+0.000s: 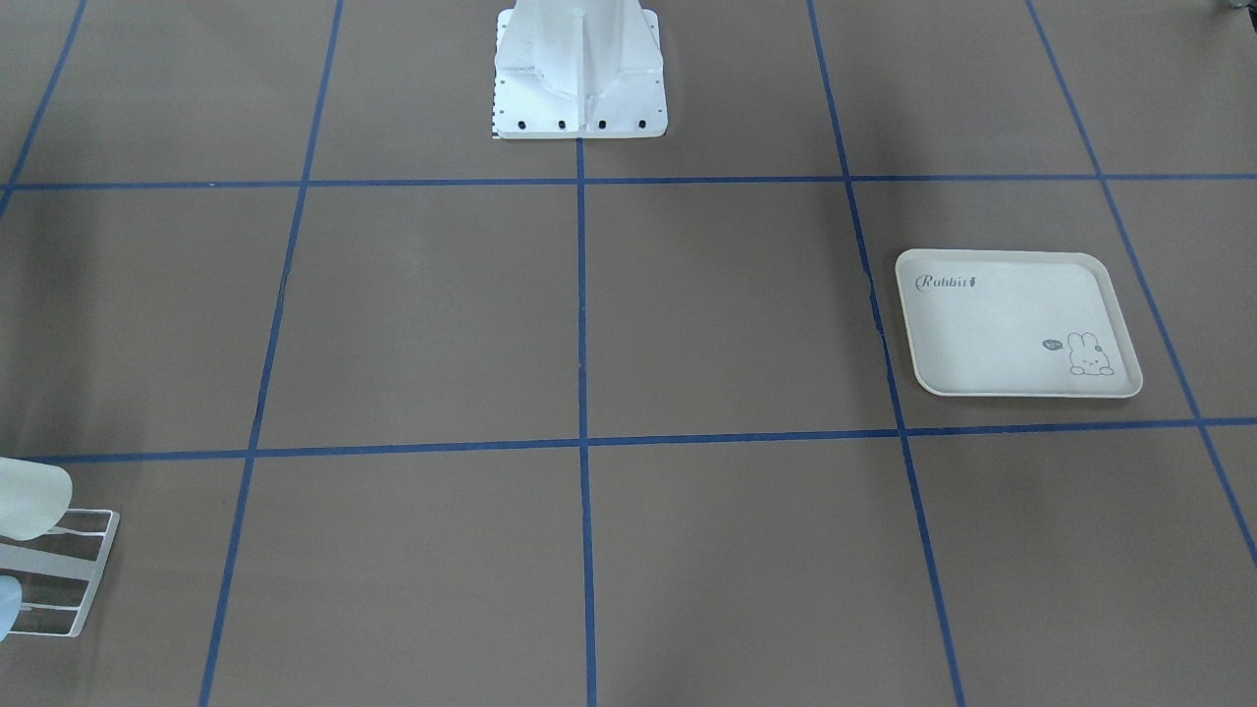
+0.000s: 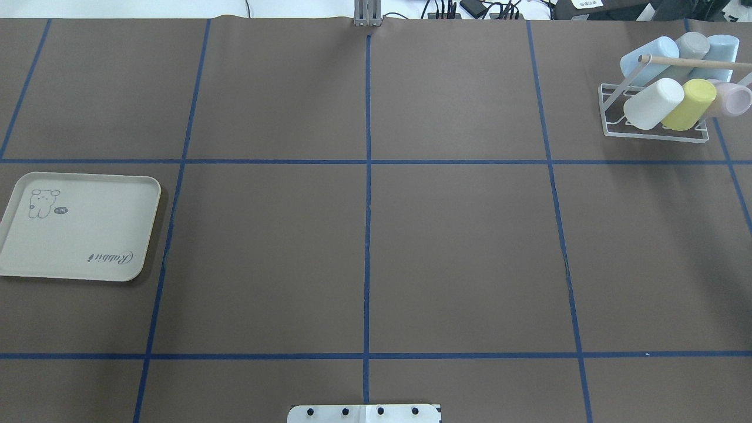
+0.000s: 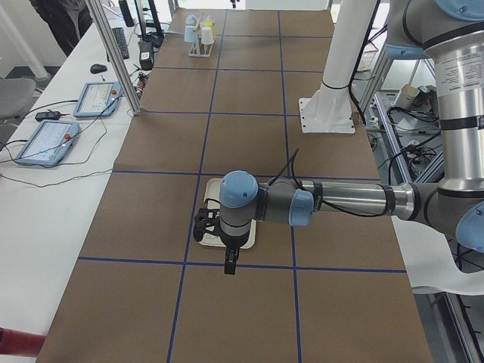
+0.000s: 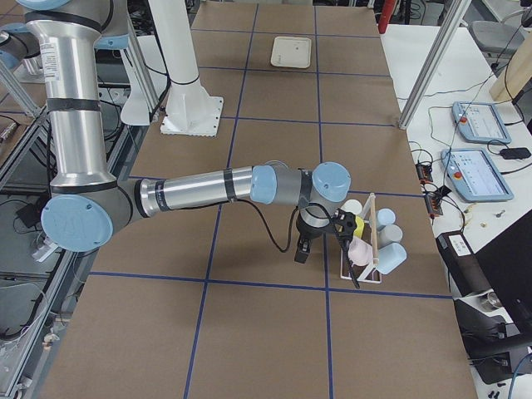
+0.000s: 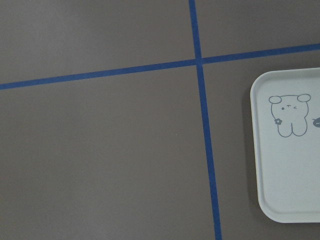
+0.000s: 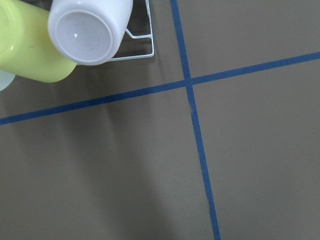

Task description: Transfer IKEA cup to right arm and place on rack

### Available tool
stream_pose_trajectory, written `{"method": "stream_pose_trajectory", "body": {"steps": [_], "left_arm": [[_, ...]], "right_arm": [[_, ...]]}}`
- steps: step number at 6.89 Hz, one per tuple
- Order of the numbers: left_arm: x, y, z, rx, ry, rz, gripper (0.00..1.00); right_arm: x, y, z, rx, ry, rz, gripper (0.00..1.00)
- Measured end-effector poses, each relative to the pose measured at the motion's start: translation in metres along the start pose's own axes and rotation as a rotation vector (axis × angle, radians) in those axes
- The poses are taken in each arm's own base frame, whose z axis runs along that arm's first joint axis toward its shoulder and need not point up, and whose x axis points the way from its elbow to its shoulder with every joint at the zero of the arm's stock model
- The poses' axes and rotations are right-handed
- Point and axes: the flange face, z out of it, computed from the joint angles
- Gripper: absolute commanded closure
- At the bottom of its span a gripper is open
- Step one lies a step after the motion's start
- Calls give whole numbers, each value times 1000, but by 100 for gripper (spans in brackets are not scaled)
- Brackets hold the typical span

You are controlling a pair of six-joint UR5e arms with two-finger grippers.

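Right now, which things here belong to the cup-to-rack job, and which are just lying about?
Job in hand:
rack
cups resting on it
right arm, by the rack
left arm, by the tray

Probably lying about:
rabbit-print tray, empty
screen pendants on the side bench

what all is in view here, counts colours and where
cups: six, two pale blue, one each grey, white, yellow, pink; on the rack
rack: one, white wire; table's far right corner
tray: one, cream, rabbit print; table's left side
table: one, brown, blue tape grid
tablets: two, blue-edged; side bench
pedestal: one, white; table's near edge
left arm: grey, blue caps; left claw by tray, opening unclear
right arm: same colours; right claw by rack, opening unclear
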Motion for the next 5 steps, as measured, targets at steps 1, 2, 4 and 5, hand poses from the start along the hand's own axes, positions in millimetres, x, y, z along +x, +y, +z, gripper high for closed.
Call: {"method": "stream_pose_trajectory", "body": {"steps": [1,2,4,5], "left_arm": [[5,-5,-8,18,0,12,0],[10,-8,-13,32,1,26,0],[12,-11,-14,50,-5,49,0],[11,-12,-12,54,-6,53,0]], "right_arm": [[0,0,0,0,0,0,0],[0,0,0,0,0,0,0],[0,0,0,1,0,-1,0],[0,0,0,1,0,-1,0]]}}
